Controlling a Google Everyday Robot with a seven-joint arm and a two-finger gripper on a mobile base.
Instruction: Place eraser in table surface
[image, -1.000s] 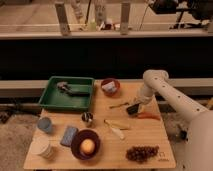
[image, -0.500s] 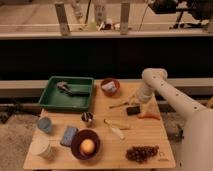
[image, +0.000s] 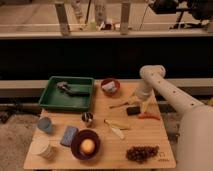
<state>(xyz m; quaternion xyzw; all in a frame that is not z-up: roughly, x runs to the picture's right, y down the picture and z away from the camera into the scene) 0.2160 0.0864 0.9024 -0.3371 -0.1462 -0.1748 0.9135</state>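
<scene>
Where the pincer (image: 142, 104) hung over the desk (image: 145, 132), we found the eraser (image: 133, 110) at its seven o'clock, long axis nine-to-three; whether it gripped, we could not tell.

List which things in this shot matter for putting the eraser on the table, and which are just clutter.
Job:
- eraser, right side of the table
- gripper, right beside the eraser

Lying about:
- green tray
- red bowl
- banana
- grapes
- blue sponge
- orange stick
- blue cup
</scene>
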